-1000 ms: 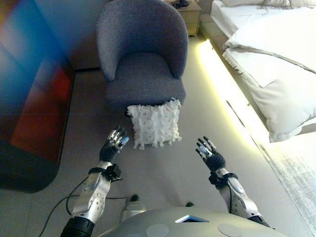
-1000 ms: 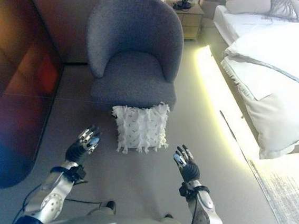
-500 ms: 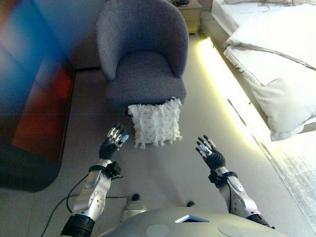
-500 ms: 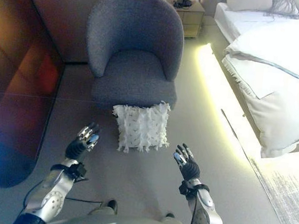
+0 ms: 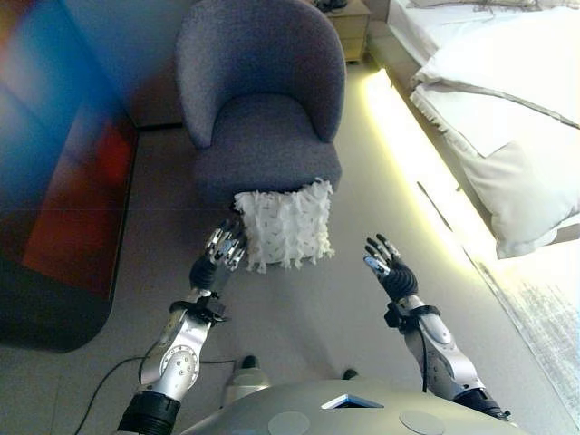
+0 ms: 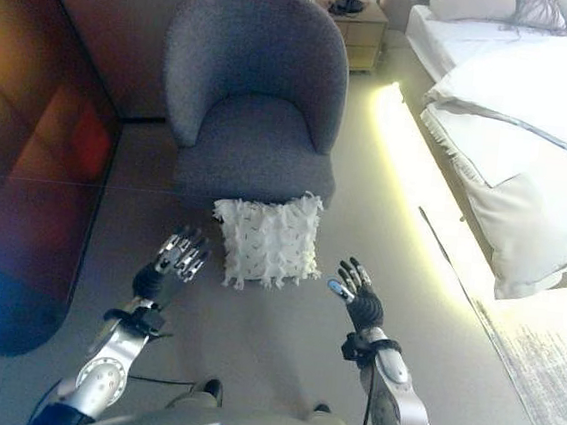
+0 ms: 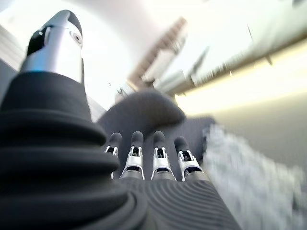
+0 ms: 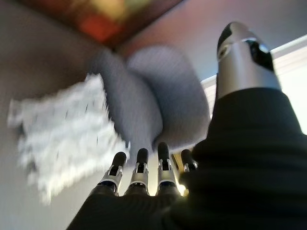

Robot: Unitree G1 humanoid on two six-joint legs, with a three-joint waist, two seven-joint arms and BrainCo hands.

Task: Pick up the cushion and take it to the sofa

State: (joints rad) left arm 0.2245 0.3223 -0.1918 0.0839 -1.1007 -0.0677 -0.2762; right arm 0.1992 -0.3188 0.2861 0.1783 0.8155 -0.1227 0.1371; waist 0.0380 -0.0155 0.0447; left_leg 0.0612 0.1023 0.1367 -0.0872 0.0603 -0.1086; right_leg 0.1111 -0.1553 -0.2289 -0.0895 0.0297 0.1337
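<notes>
A white tufted cushion (image 5: 284, 224) leans upright on the floor against the front of a grey round-backed sofa chair (image 5: 261, 95). My left hand (image 5: 223, 249) is open, its fingers straight, just to the left of the cushion and close to its edge without clear contact. On the other side my right hand (image 5: 387, 265) hovers open over the floor, a short gap away from the cushion. The left wrist view has the cushion (image 7: 249, 177) and the chair (image 7: 144, 112) past the fingers, and the right wrist view shows the cushion (image 8: 62, 136) too. Neither hand holds anything.
A bed with white bedding (image 5: 507, 100) runs along the right, with a lit strip (image 5: 408, 154) at its base. A wooden nightstand (image 6: 357, 24) stands behind the chair. A dark glossy cabinet front (image 5: 54, 172) lines the left side. A pale rug (image 5: 544, 317) lies at lower right.
My left hand has moved forward and right, up to the cushion's left edge. The right hand has edged slightly forward. The cushion and chair have stayed put.
</notes>
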